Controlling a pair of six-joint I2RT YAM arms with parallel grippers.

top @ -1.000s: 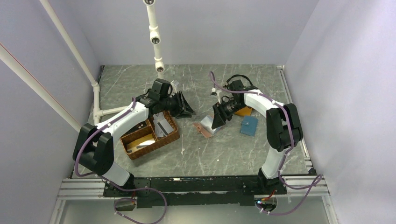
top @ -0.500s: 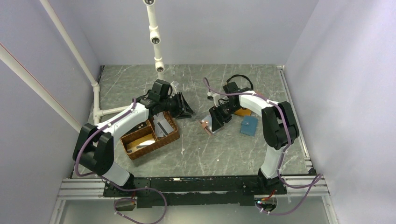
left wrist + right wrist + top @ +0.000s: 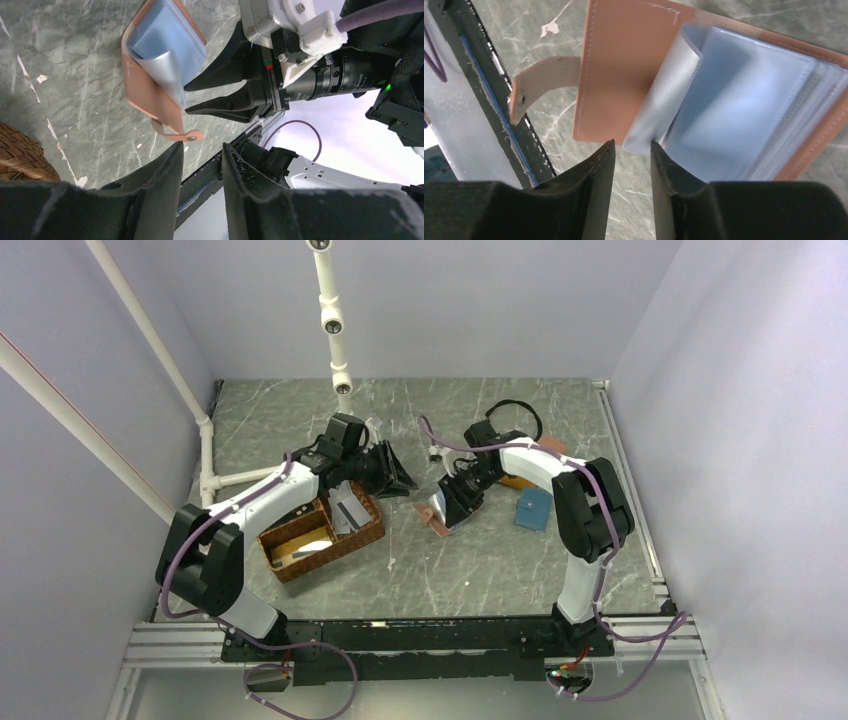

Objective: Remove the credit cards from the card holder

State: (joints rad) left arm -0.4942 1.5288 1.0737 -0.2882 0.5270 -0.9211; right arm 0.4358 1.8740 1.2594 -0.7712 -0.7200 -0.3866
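The salmon-pink card holder lies open on the marble table, light-blue pockets up, snap tab sticking out. A grey-silver pocket flap curls up from the holder. Its free end sits right between the tips of my right gripper, whose jaws stand a little apart. The left wrist view shows the same: card holder, flap, right gripper straddling the flap's corner. My left gripper is open and empty, hovering just left of the holder, close to the snap tab.
A wicker basket with grey cards in it sits under the left arm. A teal-blue wallet and an orange wallet lie right of the right gripper. A white pipe frame stands behind.
My right gripper has swung left over the card holder and narrowed its jaws around the raised flap's end. The left arm has barely moved.
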